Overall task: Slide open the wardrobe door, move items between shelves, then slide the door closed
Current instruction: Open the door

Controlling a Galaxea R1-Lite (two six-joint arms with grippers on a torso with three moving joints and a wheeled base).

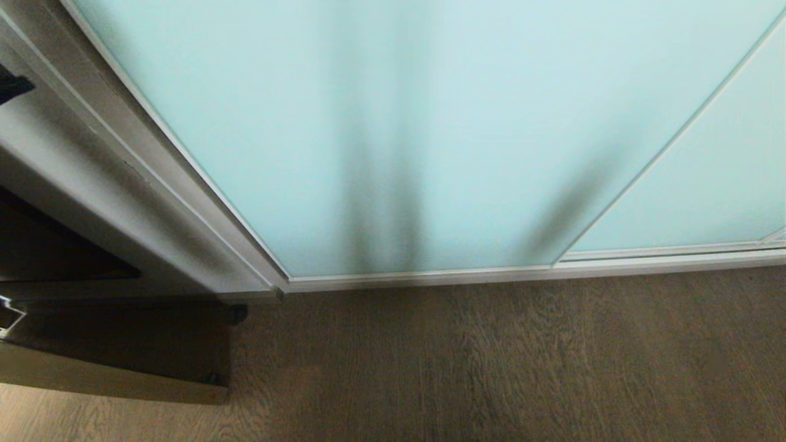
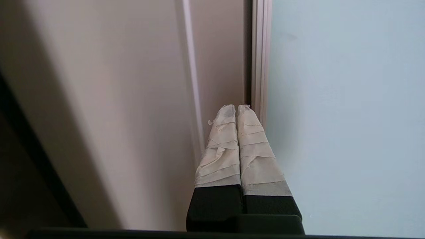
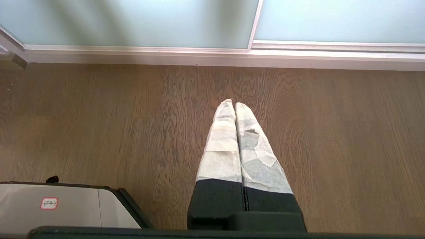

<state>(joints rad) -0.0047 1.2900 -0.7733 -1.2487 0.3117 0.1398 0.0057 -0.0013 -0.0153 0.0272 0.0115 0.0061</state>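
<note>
The sliding wardrobe door (image 1: 381,123) of frosted pale aqua glass fills the head view, fully across its opening, with dark blurred shapes behind the glass. Only a small black part of my left arm appears at the left edge of the head view. In the left wrist view my left gripper (image 2: 236,107) is shut and empty. Its taped fingers point at the slim silvery door frame (image 2: 261,56), where the glass (image 2: 345,99) meets the plain white side panel (image 2: 116,99). My right gripper (image 3: 233,103) is shut and empty, pointing about level above the wooden floor (image 3: 332,132) in front of the door's bottom rail (image 3: 212,54). The items and the shelves are hidden.
A second frosted panel (image 1: 718,172) overlaps on the right. The white wardrobe side (image 1: 98,166) runs down the left, with a dark low piece (image 1: 110,350) on the floor beside it. Part of my grey base (image 3: 53,205) lies near the right gripper.
</note>
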